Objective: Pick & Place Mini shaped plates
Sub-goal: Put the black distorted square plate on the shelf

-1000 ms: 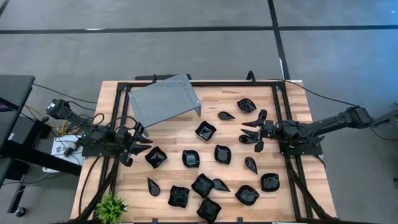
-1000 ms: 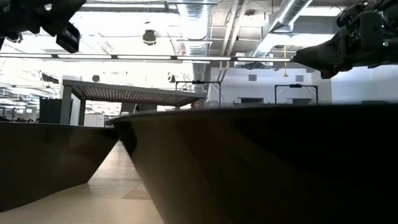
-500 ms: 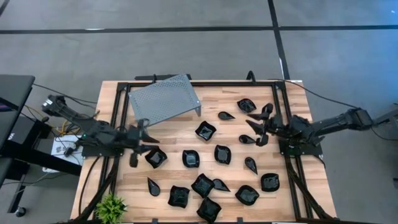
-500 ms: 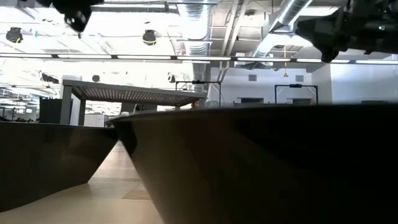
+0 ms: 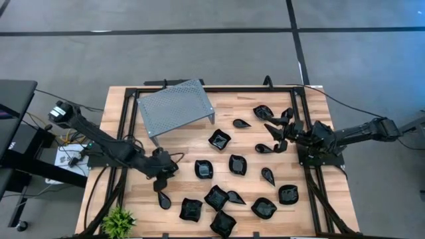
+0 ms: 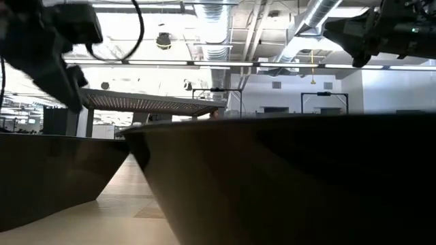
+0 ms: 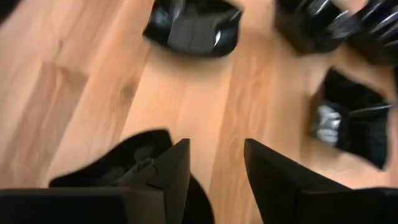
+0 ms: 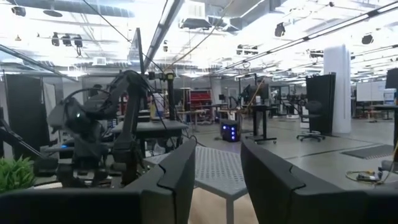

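Left gripper [image 5: 161,174], fingers apart, is hovering over a square dish [image 5: 166,167], right gripper [image 5: 279,129] likewise apart; tray [image 5: 174,106] is lying empty, all mini plates [image 5: 219,176] awaiting transfer

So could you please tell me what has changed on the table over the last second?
The left gripper swung from the table's left edge inward and down over a black plate, fingers open. The right gripper lifted slightly toward the far side. The plates and grey tray have not moved.
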`<action>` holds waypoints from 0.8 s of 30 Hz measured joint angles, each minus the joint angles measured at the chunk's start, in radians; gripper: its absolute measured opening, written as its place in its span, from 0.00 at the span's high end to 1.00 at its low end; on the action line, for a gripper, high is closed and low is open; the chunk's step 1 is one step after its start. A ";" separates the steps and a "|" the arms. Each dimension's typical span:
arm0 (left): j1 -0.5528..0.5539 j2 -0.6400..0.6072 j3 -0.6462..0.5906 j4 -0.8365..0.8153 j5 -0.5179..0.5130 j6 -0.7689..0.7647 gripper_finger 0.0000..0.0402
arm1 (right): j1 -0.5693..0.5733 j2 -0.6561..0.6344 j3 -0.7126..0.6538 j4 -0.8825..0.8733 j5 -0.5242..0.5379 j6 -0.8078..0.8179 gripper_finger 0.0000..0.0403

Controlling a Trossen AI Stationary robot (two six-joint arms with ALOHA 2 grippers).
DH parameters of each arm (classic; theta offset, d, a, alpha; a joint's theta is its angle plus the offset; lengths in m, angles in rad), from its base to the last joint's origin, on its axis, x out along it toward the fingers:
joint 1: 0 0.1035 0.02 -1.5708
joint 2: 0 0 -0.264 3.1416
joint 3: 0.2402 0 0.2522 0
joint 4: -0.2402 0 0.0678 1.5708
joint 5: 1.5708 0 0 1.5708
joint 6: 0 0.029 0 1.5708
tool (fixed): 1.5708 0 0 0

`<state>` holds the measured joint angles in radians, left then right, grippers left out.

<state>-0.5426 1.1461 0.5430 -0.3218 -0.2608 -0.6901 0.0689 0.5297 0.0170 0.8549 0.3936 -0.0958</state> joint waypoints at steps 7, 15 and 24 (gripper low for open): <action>0.000 0.102 0.000 0.000 0.023 -0.033 0.56 | 0.002 0.000 0.000 -0.047 -0.005 0.017 0.61; 0.000 0.113 0.000 -0.003 -0.032 -0.035 0.58 | 0.004 0.015 0.036 -0.081 -0.134 0.111 0.48; 0.000 0.218 0.000 -0.004 -0.034 -0.075 0.58 | 0.051 0.237 0.128 -0.095 -0.137 0.141 0.48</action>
<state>-0.5423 1.3638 0.5434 -0.3257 -0.2951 -0.7653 0.1195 0.7666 0.1452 0.7597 0.2565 0.0452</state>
